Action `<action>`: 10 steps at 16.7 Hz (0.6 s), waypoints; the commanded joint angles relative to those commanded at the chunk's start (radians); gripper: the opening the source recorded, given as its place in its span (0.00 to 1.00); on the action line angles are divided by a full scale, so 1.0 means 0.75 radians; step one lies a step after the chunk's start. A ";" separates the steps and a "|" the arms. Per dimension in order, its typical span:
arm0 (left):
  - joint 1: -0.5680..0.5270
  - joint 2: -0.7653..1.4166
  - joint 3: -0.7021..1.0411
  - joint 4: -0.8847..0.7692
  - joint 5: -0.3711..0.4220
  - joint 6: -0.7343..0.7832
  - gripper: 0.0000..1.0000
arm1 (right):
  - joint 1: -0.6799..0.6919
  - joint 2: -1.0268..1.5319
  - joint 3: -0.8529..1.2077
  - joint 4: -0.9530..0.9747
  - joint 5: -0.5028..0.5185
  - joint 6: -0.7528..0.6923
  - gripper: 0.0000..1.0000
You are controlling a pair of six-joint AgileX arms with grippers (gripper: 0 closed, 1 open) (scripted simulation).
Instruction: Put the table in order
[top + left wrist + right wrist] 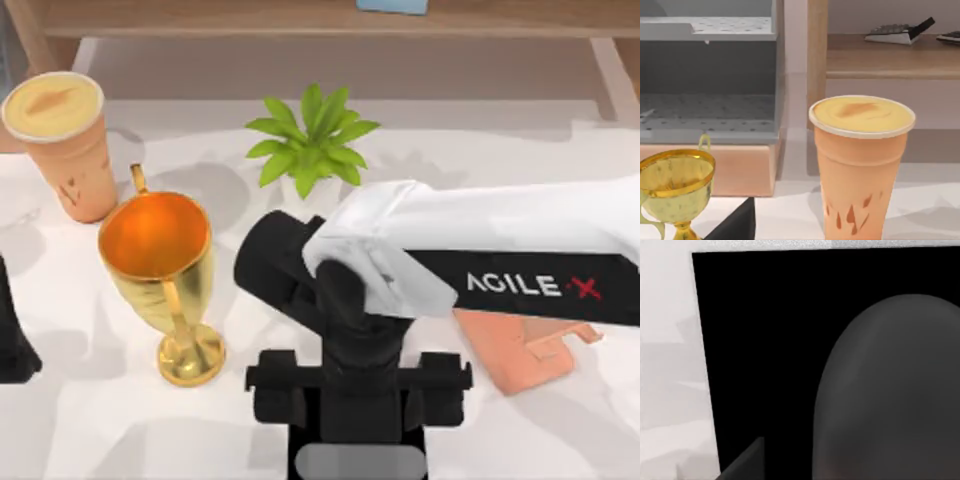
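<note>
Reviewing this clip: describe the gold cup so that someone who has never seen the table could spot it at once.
Start at the left part of the white table, where a tall orange paper cup with a creamy top stands near the back edge. Just in front of it, toward the middle, stands the gold cup. Unlike the paper cup, it is shiny metal with a stem, a round foot and side handles.

The worktop (80,420) was a large, flat, white surface with a smooth matte finish, lying level and extending past the left, right and near edges of the top view. Soft grey shadows crossed it. Its far edge met a pale wall panel below a wooden shelf. In my left wrist view, the worktop (935,210) appeared as a white plane.
</note>
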 joint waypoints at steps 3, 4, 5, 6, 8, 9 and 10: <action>0.000 0.000 0.000 0.000 0.000 0.000 1.00 | 0.000 0.000 0.000 0.000 0.000 0.000 1.00; 0.000 0.000 0.000 0.000 0.000 0.000 1.00 | -0.002 -0.001 0.000 0.000 0.000 0.000 1.00; 0.000 0.000 0.000 0.000 0.000 0.000 1.00 | -0.002 -0.001 0.000 0.000 0.000 0.000 1.00; 0.000 0.000 0.000 0.000 0.000 0.000 1.00 | -0.010 -0.012 0.010 0.003 0.001 0.013 1.00; 0.000 0.000 0.000 0.000 0.000 0.000 1.00 | -0.053 -0.056 0.051 0.019 0.006 0.080 1.00; 0.000 0.000 0.000 0.000 0.000 0.000 1.00 | -0.087 -0.085 0.078 0.030 0.009 0.132 1.00; 0.000 0.000 0.000 0.000 0.000 0.000 1.00 | -0.128 -0.117 0.107 0.041 0.013 0.196 1.00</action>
